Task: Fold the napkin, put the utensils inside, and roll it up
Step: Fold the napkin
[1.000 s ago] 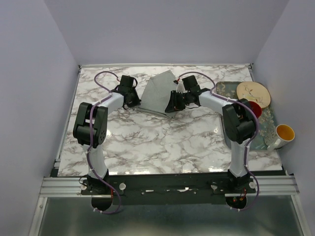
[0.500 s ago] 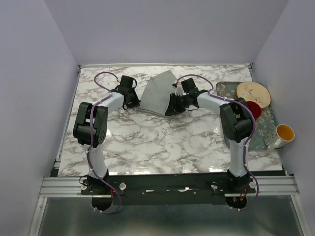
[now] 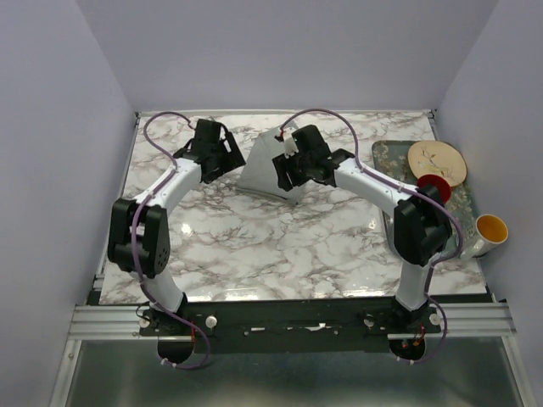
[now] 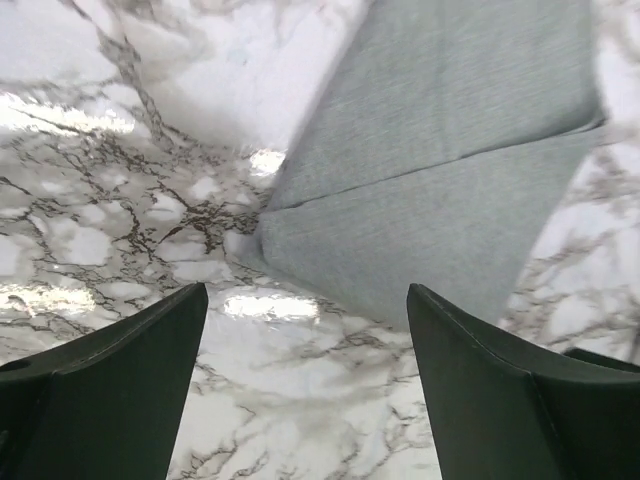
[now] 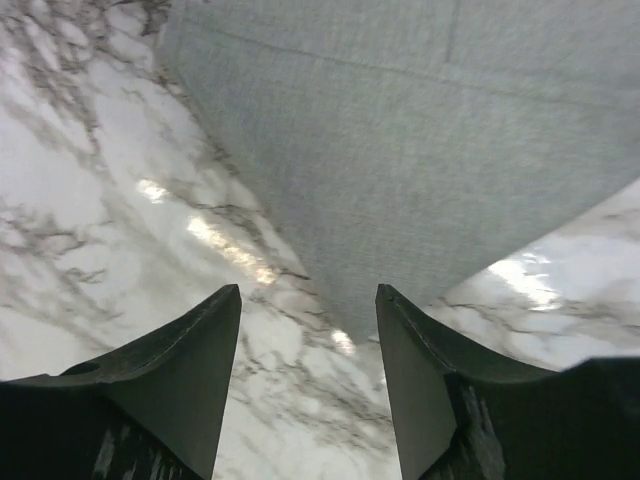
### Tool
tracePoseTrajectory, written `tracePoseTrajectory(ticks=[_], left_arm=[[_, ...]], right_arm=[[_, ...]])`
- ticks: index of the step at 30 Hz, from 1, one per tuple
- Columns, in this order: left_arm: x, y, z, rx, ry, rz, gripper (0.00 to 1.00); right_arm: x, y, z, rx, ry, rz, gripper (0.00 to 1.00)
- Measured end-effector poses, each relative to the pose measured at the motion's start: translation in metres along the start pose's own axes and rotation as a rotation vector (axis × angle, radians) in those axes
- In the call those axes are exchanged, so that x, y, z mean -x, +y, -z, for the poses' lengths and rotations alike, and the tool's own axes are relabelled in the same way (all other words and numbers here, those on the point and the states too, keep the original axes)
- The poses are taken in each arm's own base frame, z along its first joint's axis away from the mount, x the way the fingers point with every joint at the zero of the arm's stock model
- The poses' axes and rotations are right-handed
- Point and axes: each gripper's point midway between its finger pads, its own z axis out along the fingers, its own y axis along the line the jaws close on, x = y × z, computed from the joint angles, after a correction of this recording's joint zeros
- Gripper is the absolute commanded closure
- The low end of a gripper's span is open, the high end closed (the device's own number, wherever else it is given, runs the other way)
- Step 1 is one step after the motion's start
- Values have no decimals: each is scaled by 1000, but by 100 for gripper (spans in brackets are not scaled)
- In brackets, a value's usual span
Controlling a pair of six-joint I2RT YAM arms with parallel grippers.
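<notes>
Now both arms sit farther toward 12 o'clock than before, the left gripper (image 4: 305, 292) and right gripper (image 5: 308, 290) spread wide, holding nothing, each over a corner of the folded grey-green napkin (image 3: 260, 171), which lies flat on the marble table's (image 3: 280, 246) 12 o'clock half.

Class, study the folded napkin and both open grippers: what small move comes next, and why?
Probably lift them clear: the left gripper and right gripper stand open, holding nothing, and the napkin already lies folded flat.
</notes>
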Motion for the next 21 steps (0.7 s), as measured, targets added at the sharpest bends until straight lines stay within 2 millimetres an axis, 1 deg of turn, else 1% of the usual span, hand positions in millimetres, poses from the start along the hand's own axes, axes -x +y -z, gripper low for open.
tracePoseTrajectory(ticks=[1,2,3,4,5,6,7,8,9,10,12,13,17,19,21], left_arm=[[8,-6,14,-17,-30,5,13],[17,-12,33,-38,-71,20,15],[22,-15,48,-54,-99,33,18],[25,-16,58,-65,-120,40,19],[28,-16,78,-78,-163,68,19],[29,-15,90,-84,-185,81,22],[31,-13,107,-98,-221,106,23],[32,-10,118,-105,-253,131,24],[30,-7,125,-106,-267,145,24],[28,1,135,-106,-295,173,24],[23,9,143,-98,-315,198,25],[21,13,143,-90,-319,208,25],[13,26,136,-53,-302,219,25],[9,31,134,-37,-291,220,25],[11,35,133,-30,-295,226,26]], right_arm=[[5,1,5,-30,-18,49,32],[7,-1,8,-55,-30,99,32],[9,1,11,-74,-38,159,32],[8,1,11,-93,-41,217,33],[6,3,9,-104,-39,269,33],[3,6,8,-109,-32,309,34],[-1,8,5,-111,-21,346,34],[-5,11,2,-114,-7,392,35],[-8,12,-2,-117,3,428,36],[-11,15,-5,-120,14,459,36],[-15,18,-11,-123,37,501,38],[-15,20,-13,-121,42,513,38],[-17,20,-27,-132,68,585,40],[-22,19,-32,-129,84,604,42],[-28,18,-38,-128,107,619,44]])
